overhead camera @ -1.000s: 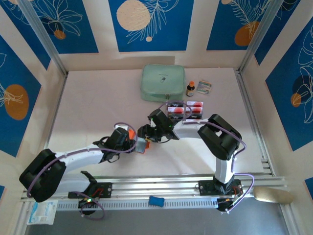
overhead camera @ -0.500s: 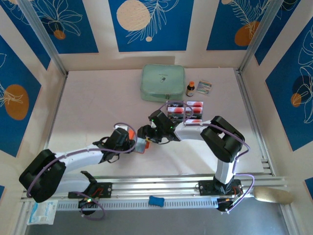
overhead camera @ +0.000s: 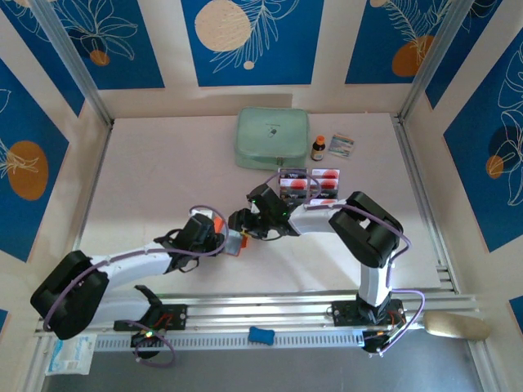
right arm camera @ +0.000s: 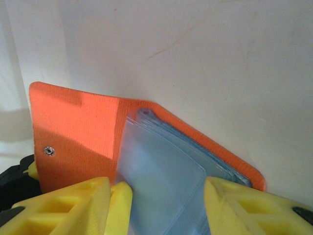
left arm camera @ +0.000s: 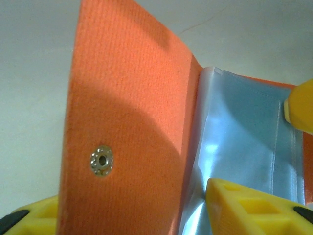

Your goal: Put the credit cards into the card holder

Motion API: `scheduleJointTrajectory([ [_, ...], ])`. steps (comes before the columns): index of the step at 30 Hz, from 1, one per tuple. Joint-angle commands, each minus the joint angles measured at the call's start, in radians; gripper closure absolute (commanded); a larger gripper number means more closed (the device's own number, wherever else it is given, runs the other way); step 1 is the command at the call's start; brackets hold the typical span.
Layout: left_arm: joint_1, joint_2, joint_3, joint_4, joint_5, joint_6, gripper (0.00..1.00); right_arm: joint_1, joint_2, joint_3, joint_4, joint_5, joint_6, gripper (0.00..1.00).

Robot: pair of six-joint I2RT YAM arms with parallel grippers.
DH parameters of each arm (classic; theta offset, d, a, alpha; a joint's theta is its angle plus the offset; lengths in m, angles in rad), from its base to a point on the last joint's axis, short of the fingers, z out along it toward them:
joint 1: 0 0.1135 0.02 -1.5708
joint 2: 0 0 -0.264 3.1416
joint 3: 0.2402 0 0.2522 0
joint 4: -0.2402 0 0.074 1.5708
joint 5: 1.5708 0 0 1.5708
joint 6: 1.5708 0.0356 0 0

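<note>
The orange card holder [overhead camera: 232,240] hangs open between my two grippers near the table's middle front. In the left wrist view its orange flap [left arm camera: 132,122] with the snap button [left arm camera: 100,160] stands between my left gripper's [left arm camera: 132,213] fingers, one at the flap's outer edge and one in the fold, so the gripper is shut on the flap. My right gripper [right arm camera: 156,198] is open, its fingers either side of the clear sleeves [right arm camera: 161,171]. The credit cards [overhead camera: 310,181] lie in a clear tray behind the right gripper [overhead camera: 243,221].
A mint-green zip case [overhead camera: 272,138] lies at the back, with a small bottle [overhead camera: 318,148] and a printed packet [overhead camera: 342,145] to its right. The clear tray [overhead camera: 339,197] sits beside the right forearm. Bare table stretches to the left and the far right.
The card holder stays between the two grippers. My left fingers have drawn a little closer on the flap, and the right arm's elbow has shifted slightly.
</note>
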Motion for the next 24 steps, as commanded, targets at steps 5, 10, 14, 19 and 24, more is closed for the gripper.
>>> scheduleJointTrajectory([
  [5, 0.015, -0.017, -0.023, -0.009, 0.008, -0.014, 0.48, -0.005, 0.044, 0.030, 0.025, -0.058, 0.034, 0.48],
  [10, 0.016, -0.019, -0.023, -0.009, 0.009, -0.018, 0.48, -0.012, 0.056, 0.044, 0.052, -0.088, 0.048, 0.50],
  [14, 0.017, -0.022, -0.023, -0.009, 0.008, -0.020, 0.48, -0.016, 0.056, 0.053, 0.063, -0.107, 0.054, 0.54],
  [19, 0.017, -0.030, -0.019, -0.015, 0.006, -0.021, 0.43, -0.021, 0.057, 0.058, 0.070, -0.115, 0.059, 0.56],
  [24, 0.019, -0.052, -0.016, -0.027, 0.001, -0.023, 0.45, -0.028, 0.021, 0.041, 0.074, -0.108, 0.053, 0.59],
])
